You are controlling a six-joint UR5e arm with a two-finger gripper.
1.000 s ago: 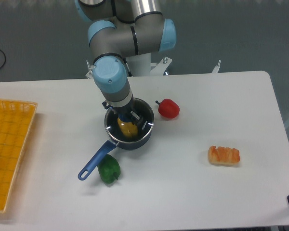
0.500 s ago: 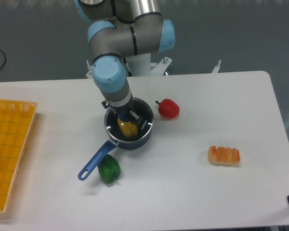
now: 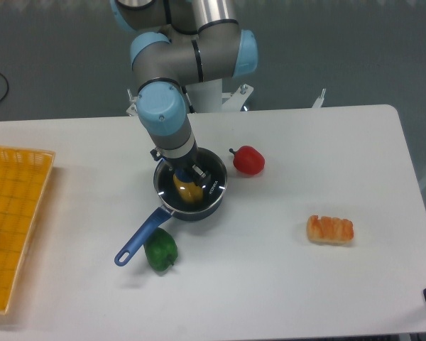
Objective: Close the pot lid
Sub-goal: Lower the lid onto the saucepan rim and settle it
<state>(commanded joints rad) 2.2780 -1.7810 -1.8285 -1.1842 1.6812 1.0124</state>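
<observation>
While holding still: lid [image 3: 199, 186] seems seated on pot [image 3: 192, 209].
Claw [image 3: 189, 175]: at the knob; grasp unclear.
Left: withdrawing.

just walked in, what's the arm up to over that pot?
The arm's hand is down over the small dark saucepan with the long blue handle. A metal-rimmed glass lid appears to be on the pot, with something yellow visible inside. Whether the hand grips the lid's knob cannot be told; the arm hides it. On the table around the pot are a red pepper, a green pepper, and an orange food piece.
</observation>
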